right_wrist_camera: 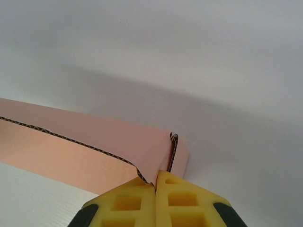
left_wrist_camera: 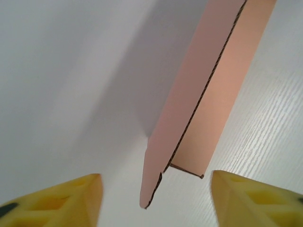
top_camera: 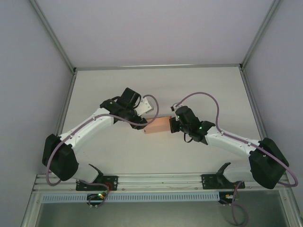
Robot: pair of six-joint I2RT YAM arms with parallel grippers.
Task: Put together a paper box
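Box (top_camera: 157,126) of salmon-pink card is hanging in the air over the middle of the tabletop (top_camera: 199,94), between the two arms. Seen from above, its long axis is running left to right, with the left end angling slightly toward the arm bases. It is partly folded, with one long panel standing up beside another. Dark corrugated edges are showing along the cut.

Right gripper (top_camera: 173,124) is meeting the box at its right end. In the right wrist view, the box (right_wrist_camera: 85,142) is stretching away to the left from the right gripper (right_wrist_camera: 155,183). Its yellow fingers (right_wrist_camera: 128,203) are pressing tight together on the thin upright card at that corner, with no gap showing between them.

Left gripper (top_camera: 147,113) is hanging over the box's left end. In the left wrist view, the box (left_wrist_camera: 203,104) is pointing straight away from the left gripper (left_wrist_camera: 156,183). Its narrow end and a rounded flap are lying in the gap. The yellow fingers (left_wrist_camera: 75,198) are standing moderately apart, one on each side of that end. Neither is touching the card, and the gripper is holding nothing.
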